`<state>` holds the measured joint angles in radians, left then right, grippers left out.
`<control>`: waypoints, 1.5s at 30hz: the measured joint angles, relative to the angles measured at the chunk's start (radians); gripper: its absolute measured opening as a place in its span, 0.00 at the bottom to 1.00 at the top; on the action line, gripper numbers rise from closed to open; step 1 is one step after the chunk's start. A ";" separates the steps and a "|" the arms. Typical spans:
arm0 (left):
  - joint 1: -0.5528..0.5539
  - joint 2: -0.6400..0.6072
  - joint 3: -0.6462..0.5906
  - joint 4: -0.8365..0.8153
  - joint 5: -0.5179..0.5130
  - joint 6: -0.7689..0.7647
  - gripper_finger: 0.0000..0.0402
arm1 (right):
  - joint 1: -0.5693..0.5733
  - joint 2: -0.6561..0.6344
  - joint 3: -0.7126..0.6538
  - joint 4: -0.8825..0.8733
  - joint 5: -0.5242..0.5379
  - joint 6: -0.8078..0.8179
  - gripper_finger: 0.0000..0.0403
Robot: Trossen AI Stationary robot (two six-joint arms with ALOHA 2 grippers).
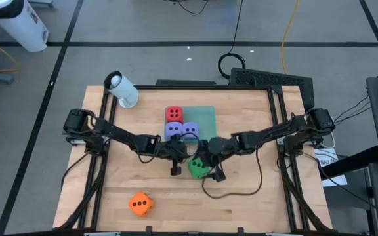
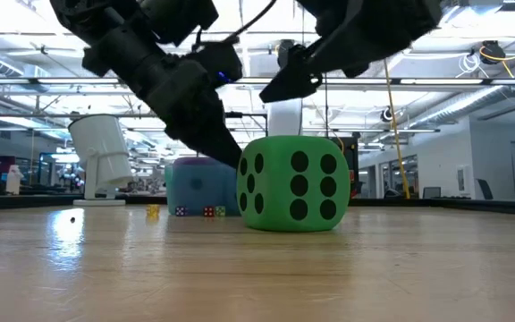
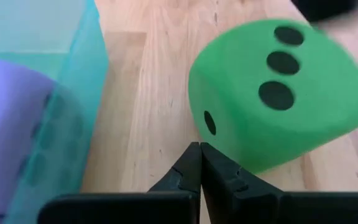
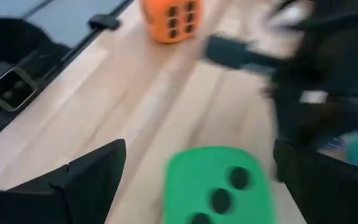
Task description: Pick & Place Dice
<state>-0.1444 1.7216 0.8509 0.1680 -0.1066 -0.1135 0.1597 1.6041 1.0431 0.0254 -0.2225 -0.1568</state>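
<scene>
From above, 5 dice were counted: 1 red die (image 1: pixel 174 115) and 2 purple-blue dice (image 1: pixel 182 129) in the teal tray (image 1: pixel 205 115), 1 green die (image 1: pixel 197 166) on the bare table (image 1: pixel 241 196) just in front of the tray, and 1 orange die (image 1: pixel 140 204) well apart near the table's front edge. 2 arms met over the middle.

The left gripper (image 1: pixel 175 169) hung just beside the green die with its fingers (image 3: pixel 191 168) pressed together on nothing. The right gripper (image 1: pixel 212 172) stood over the green die with its jaws wide apart, its fingers above the die's top and not touching it.

The low view alone showed the green die resting flat on the table, a 6-pip face toward that camera, with 1 purple-blue die behind it; the red and orange dice did not show there. The left wrist view showed a 3-pip face beside a 1-pip face, and a purple-blue die behind the tray's clear wall. The right wrist view caught the orange die far off, 6 pips facing it. Being a cube, the green die had no long axis.

A white cylinder (image 1: pixel 121 89) lay at the table's far left corner.
</scene>
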 joint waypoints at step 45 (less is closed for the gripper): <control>-0.006 -0.081 0.001 -0.094 0.002 -0.065 0.02 | 0.012 0.074 0.006 -0.025 0.169 0.018 0.99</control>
<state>-0.1501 1.6405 0.8516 0.0739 -0.1043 -0.1787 0.1719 1.6780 1.0496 0.0008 -0.0535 -0.1386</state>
